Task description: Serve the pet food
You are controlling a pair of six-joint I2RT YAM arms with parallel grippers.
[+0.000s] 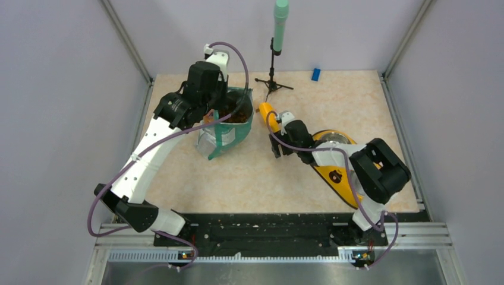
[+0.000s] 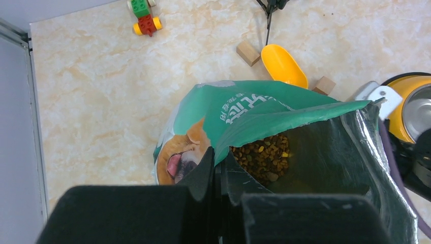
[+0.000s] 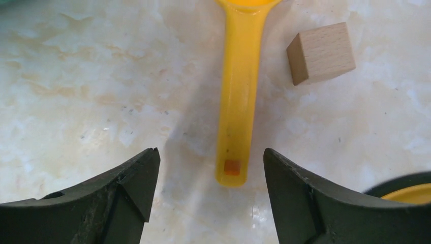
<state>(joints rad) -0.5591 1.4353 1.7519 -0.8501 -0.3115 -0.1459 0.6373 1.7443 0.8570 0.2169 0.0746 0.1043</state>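
The teal-and-white pouch (image 1: 229, 127) with the dog's face (image 2: 178, 157) stands open on the table. Brown kibble (image 2: 264, 155) shows inside it. My left gripper (image 2: 219, 168) is shut on the pouch's rim, one finger outside and one inside. It shows over the pouch's left side in the top view (image 1: 213, 111). A yellow scoop (image 3: 238, 101) lies flat on the table, bowl away from me. My right gripper (image 3: 209, 168) is open, its fingers on either side of the handle's end, just above the table. A yellow bowl stand with a steel bowl (image 1: 333, 142) lies under my right arm.
A tan wooden cube (image 3: 320, 52) lies right of the scoop handle; another (image 2: 248, 52) lies just left of the scoop bowl. A toy brick car (image 2: 144, 18) sits far off. A black tripod with a green pole (image 1: 274, 71) stands at the back, a blue block (image 1: 316, 73) near it.
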